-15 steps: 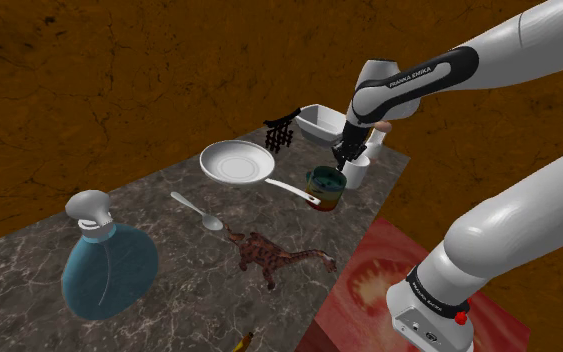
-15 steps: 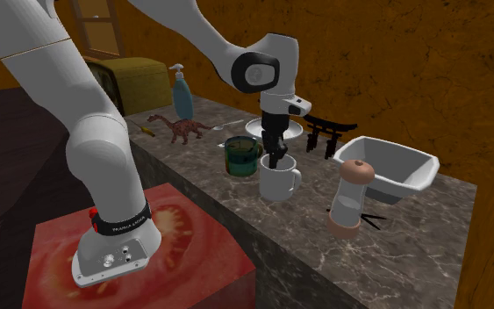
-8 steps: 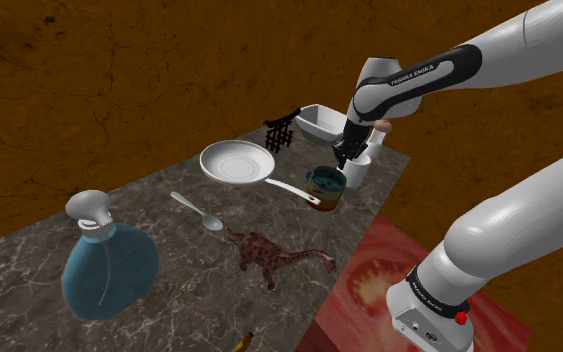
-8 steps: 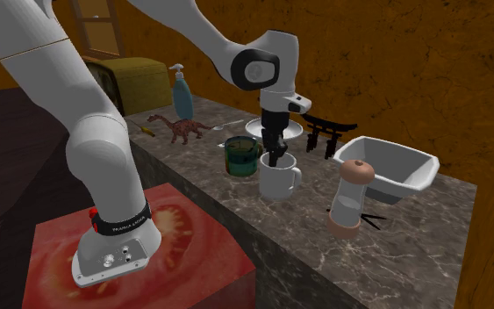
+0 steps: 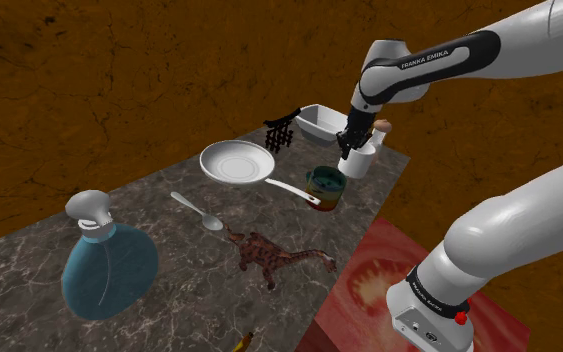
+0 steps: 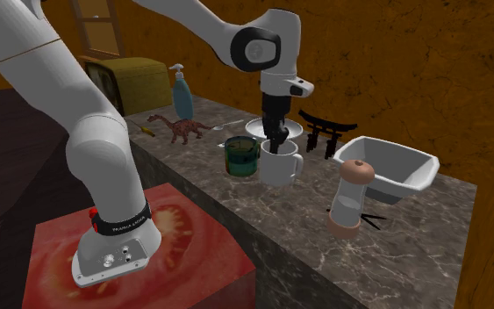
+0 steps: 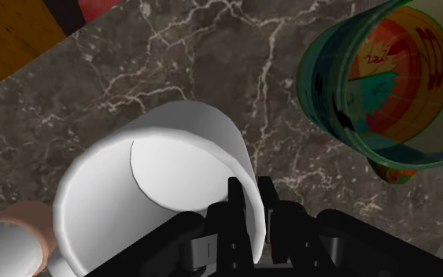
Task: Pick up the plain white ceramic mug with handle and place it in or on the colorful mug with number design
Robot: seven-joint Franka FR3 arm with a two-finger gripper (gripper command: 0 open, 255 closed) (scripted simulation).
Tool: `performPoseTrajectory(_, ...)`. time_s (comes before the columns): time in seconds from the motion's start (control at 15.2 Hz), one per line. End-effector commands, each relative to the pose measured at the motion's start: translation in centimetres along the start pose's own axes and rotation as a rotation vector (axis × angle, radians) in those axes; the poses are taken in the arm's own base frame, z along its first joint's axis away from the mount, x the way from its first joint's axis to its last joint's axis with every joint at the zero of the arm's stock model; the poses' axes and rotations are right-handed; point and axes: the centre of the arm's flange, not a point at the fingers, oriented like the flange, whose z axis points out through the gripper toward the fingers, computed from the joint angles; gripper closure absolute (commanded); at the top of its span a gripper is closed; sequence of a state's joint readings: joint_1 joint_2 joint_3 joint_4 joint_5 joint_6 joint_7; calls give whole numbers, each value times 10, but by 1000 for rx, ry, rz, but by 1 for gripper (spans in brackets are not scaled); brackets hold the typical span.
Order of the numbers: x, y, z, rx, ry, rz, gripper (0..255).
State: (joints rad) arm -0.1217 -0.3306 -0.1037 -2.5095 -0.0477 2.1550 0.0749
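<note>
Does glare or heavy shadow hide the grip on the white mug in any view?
Shoulder view: even, dim light; the white mug stands out against the dark counter, the black gripper reads as a silhouette. Second exterior view: no glare on the mug. Wrist view: soft shading inside the mug, fingers plainly clasping its wall.

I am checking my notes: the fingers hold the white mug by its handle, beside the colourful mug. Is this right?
Not the handle: the wrist view shows the fingers clasping the white mug by its rim, one inside and one outside. It is beside the colourful mug.
</note>
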Motion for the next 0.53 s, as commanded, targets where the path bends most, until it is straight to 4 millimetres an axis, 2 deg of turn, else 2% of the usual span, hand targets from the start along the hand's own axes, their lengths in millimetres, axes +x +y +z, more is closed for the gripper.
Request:
performPoseTrajectory(0.0,0,0,-11,0,0,0,255)
performPoseTrajectory(0.46,-1,1,-48,0,0,0,255)
